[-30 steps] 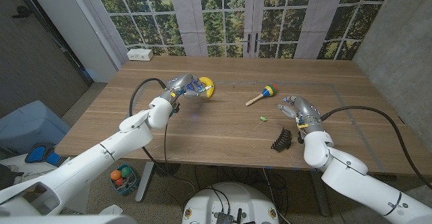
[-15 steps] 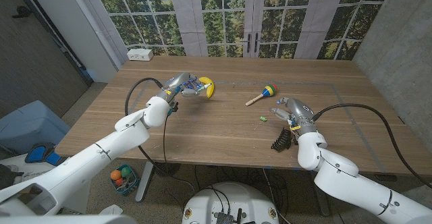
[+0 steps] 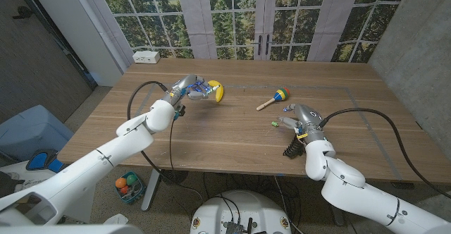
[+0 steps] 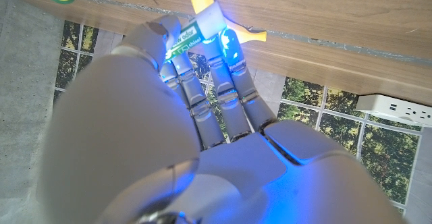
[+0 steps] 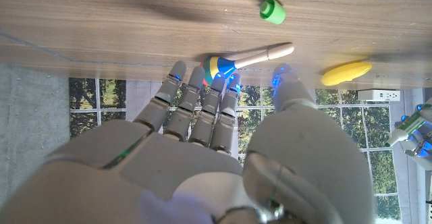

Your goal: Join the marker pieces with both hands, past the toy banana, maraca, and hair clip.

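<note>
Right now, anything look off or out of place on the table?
Only the small green marker cap, lying loose on the wooden table, apart from the white marker body that the left hand holds beside the yellow toy banana. Nothing looks spilled or damaged.

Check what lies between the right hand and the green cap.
Nothing visible. The right hand hovers open beside the green cap, with bare table between them; the hair clip lies nearer the robot, off that line.

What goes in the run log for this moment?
left hand: holds marker beside banana | right hand: open, near green cap | maraca, clip: untouched | pieces not joined
</note>
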You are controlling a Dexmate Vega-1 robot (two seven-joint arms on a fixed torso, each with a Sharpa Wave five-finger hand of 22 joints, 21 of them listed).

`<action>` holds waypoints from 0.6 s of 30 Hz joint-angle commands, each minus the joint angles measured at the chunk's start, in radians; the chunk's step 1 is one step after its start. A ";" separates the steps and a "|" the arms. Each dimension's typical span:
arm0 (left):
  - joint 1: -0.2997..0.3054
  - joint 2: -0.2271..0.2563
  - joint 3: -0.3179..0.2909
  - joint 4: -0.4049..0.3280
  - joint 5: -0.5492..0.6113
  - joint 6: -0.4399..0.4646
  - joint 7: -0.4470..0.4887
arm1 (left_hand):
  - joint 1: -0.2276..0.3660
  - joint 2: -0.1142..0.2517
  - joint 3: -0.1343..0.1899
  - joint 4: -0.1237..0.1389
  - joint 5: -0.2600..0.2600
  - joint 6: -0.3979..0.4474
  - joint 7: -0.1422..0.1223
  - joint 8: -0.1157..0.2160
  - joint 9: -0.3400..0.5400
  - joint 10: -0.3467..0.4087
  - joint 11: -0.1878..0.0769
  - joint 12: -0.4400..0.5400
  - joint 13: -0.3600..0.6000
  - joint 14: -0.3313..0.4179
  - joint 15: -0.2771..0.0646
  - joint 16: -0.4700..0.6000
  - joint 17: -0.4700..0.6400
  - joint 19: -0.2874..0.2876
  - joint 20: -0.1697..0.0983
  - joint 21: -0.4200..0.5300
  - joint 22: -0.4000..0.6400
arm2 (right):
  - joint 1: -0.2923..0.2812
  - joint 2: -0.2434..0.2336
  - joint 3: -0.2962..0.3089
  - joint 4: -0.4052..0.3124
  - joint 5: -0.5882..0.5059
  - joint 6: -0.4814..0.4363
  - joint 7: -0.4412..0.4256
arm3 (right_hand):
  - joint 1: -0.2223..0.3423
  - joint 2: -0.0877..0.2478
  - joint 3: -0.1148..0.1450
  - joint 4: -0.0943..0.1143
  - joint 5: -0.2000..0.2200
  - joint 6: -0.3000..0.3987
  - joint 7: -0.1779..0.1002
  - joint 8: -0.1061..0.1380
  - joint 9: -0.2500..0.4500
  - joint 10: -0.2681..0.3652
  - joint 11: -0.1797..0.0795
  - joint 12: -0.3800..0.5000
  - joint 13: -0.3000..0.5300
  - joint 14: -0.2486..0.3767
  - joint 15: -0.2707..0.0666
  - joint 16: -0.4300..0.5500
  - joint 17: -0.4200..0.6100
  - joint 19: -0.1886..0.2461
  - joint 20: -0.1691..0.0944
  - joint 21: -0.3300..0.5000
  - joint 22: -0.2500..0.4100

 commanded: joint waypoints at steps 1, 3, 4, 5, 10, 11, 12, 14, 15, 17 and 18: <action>-0.001 0.003 -0.011 0.009 -0.045 -0.035 -0.008 | -0.008 0.018 0.035 0.025 0.012 0.023 0.004 0.006 0.169 0.106 -0.097 0.004 0.285 0.189 -0.248 -0.001 0.369 -0.004 -0.107 0.008 -0.001 | 0.038 0.033 -0.073 0.050 -0.093 -0.041 0.014 | 0.022 -0.002 -0.009 0.002 0.010 0.019 -0.004 0.011 0.006 0.016 -0.004 0.014 0.013 0.014 -0.119 0.016 0.017 0.005 -0.009 0.007 0.003; -0.002 0.002 -0.013 0.013 -0.055 -0.042 -0.012 | -0.008 0.018 0.035 0.025 0.013 0.023 0.005 0.006 0.169 0.105 -0.095 0.004 0.286 0.189 -0.248 -0.002 0.370 -0.004 -0.107 0.009 -0.002 | 0.040 0.042 -0.078 0.061 -0.100 -0.043 0.012 | 0.032 -0.003 -0.014 0.003 0.010 0.038 -0.006 0.020 0.007 0.024 -0.009 0.021 0.022 0.019 -0.124 0.025 0.029 0.006 -0.011 0.009 0.003; -0.003 0.001 -0.013 0.014 -0.058 -0.045 -0.013 | -0.008 0.018 0.036 0.025 0.013 0.022 0.005 0.006 0.169 0.105 -0.095 0.003 0.287 0.189 -0.248 -0.002 0.371 -0.006 -0.107 0.009 -0.003 | 0.041 0.044 -0.081 0.066 -0.104 -0.043 0.013 | 0.037 -0.003 -0.016 0.004 0.011 0.046 -0.006 0.023 0.007 0.028 -0.009 0.025 0.026 0.022 -0.122 0.030 0.035 0.006 -0.011 0.010 0.003; -0.003 0.001 -0.013 0.016 -0.060 -0.048 -0.014 | -0.008 0.018 0.037 0.024 0.014 0.022 0.005 0.006 0.169 0.105 -0.096 0.003 0.288 0.189 -0.248 -0.002 0.372 -0.007 -0.108 0.011 -0.004 | 0.042 0.047 -0.083 0.072 -0.107 -0.041 0.013 | 0.039 -0.003 -0.017 0.004 0.011 0.050 -0.010 0.025 0.007 0.028 -0.010 0.026 0.028 0.023 -0.123 0.032 0.037 0.006 -0.012 0.010 0.004; -0.008 0.000 -0.016 0.025 -0.080 -0.060 -0.025 | -0.009 0.017 0.039 0.024 0.018 0.021 0.005 0.007 0.170 0.107 -0.096 0.001 0.291 0.189 -0.248 -0.004 0.376 -0.008 -0.107 0.015 -0.008 | 0.048 0.065 -0.094 0.106 -0.119 -0.036 0.011 | 0.049 -0.008 -0.030 0.009 0.012 0.075 -0.010 0.038 0.009 0.039 -0.016 0.040 0.045 0.029 -0.129 0.050 0.060 0.008 -0.015 0.013 0.004; -0.009 -0.001 -0.017 0.027 -0.083 -0.062 -0.026 | -0.009 0.017 0.040 0.024 0.018 0.021 0.005 0.007 0.170 0.105 -0.096 0.000 0.292 0.189 -0.248 -0.004 0.377 -0.008 -0.107 0.016 -0.009 | 0.049 0.069 -0.095 0.110 -0.121 -0.038 0.011 | 0.049 -0.008 -0.033 0.011 0.012 0.077 -0.011 0.040 0.010 0.042 -0.015 0.042 0.047 0.029 -0.130 0.052 0.064 0.008 -0.014 0.014 0.005; -0.010 -0.002 -0.017 0.030 -0.087 -0.065 -0.028 | -0.009 0.017 0.040 0.024 0.019 0.020 0.005 0.007 0.171 0.106 -0.096 0.000 0.292 0.189 -0.248 -0.004 0.378 -0.008 -0.106 0.017 -0.009 | 0.050 0.072 -0.097 0.114 -0.123 -0.040 0.012 | 0.050 -0.009 -0.035 0.011 0.013 0.077 -0.011 0.040 0.010 0.042 -0.016 0.043 0.049 0.029 -0.131 0.054 0.067 0.008 -0.015 0.014 0.005; -0.012 -0.002 -0.017 0.033 -0.093 -0.069 -0.032 | -0.010 0.016 0.042 0.024 0.021 0.020 0.005 0.007 0.171 0.105 -0.095 -0.002 0.294 0.190 -0.248 -0.005 0.380 -0.010 -0.106 0.019 -0.012 | 0.051 0.076 -0.098 0.121 -0.123 -0.034 0.013 | 0.051 -0.010 -0.037 0.012 0.014 0.080 -0.011 0.042 0.010 0.041 -0.016 0.045 0.052 0.028 -0.132 0.056 0.071 0.007 -0.015 0.014 0.005; -0.013 -0.003 -0.017 0.035 -0.095 -0.070 -0.032 | -0.011 0.015 0.043 0.024 0.023 0.021 0.006 0.007 0.171 0.109 -0.097 -0.004 0.293 0.190 -0.248 -0.006 0.383 -0.010 -0.107 0.022 -0.014 | 0.054 0.076 -0.101 0.125 -0.127 -0.035 0.018 | 0.052 -0.010 -0.038 0.012 0.014 0.081 -0.012 0.043 0.010 0.041 -0.017 0.045 0.053 0.027 -0.132 0.057 0.073 0.008 -0.015 0.014 0.005; -0.015 -0.003 -0.017 0.037 -0.098 -0.074 -0.034 | -0.011 0.015 0.044 0.024 0.025 0.021 0.005 0.007 0.171 0.109 -0.097 -0.005 0.294 0.190 -0.248 -0.006 0.385 -0.011 -0.106 0.024 -0.016 | 0.056 0.081 -0.103 0.133 -0.127 -0.030 0.019 | 0.053 -0.011 -0.041 0.013 0.015 0.079 -0.011 0.043 0.011 0.040 -0.016 0.047 0.056 0.025 -0.129 0.059 0.077 0.007 -0.015 0.015 0.005; -0.016 -0.003 -0.017 0.038 -0.099 -0.073 -0.036 | -0.012 0.015 0.044 0.024 0.025 0.020 0.004 0.008 0.172 0.108 -0.097 -0.005 0.295 0.190 -0.248 -0.007 0.385 -0.011 -0.106 0.025 -0.016 | 0.058 0.084 -0.106 0.138 -0.130 -0.029 0.019 | 0.053 -0.012 -0.044 0.014 0.016 0.078 -0.010 0.042 0.011 0.038 -0.019 0.047 0.059 0.024 -0.130 0.060 0.080 0.006 -0.014 0.015 0.005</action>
